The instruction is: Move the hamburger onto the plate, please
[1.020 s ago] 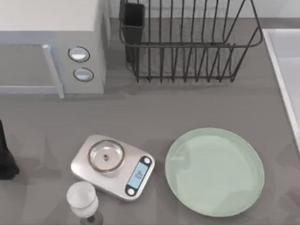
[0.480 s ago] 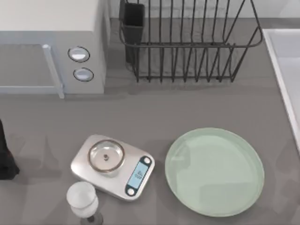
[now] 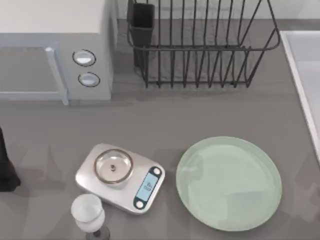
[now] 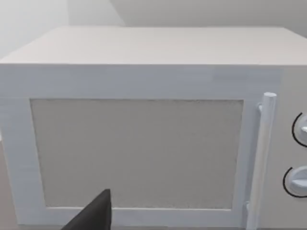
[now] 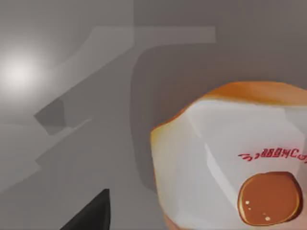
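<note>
The hamburger point(image 5: 225, 158) fills much of the right wrist view: an orange-tan bun under a white wrapper with red lettering and a round brown seal. It rests on the grey table, close to my right gripper point(image 5: 91, 215), of which a dark tip shows beside it. The plate point(image 3: 228, 183) is large, round and pale mint green, and lies bare at the front right of the table. My left arm point(image 3: 6, 167) stays at the table's left edge, and its gripper point(image 4: 93, 215) faces the microwave door.
A white microwave point(image 3: 55, 50) stands at the back left and a black wire dish rack point(image 3: 200, 45) at the back middle. A steel kitchen scale point(image 3: 120, 177) and a white wine glass point(image 3: 88, 212) sit left of the plate. A white sink edge point(image 3: 305, 75) runs along the right.
</note>
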`<move>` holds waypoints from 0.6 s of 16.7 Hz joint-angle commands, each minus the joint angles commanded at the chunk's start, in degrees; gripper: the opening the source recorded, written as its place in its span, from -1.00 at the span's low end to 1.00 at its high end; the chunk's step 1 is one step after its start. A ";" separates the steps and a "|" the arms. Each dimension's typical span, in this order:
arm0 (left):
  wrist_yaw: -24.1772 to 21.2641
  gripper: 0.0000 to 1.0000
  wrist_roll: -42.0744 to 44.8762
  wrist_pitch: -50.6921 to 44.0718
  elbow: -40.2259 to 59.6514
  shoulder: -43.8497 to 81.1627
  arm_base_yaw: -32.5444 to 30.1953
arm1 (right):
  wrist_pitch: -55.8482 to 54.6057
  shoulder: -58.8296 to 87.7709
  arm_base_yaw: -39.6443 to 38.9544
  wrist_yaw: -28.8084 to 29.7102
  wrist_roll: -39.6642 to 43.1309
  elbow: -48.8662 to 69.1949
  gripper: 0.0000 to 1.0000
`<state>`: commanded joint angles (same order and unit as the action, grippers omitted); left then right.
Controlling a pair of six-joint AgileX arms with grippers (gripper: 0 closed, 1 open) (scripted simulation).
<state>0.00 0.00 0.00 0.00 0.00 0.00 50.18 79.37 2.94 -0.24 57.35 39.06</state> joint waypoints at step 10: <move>0.00 1.00 0.00 0.00 0.00 0.00 0.00 | -16.54 8.36 -0.09 -0.02 -0.16 -8.05 1.00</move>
<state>0.00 0.00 0.00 0.00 0.00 0.00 33.64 87.73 2.85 -0.25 57.20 31.01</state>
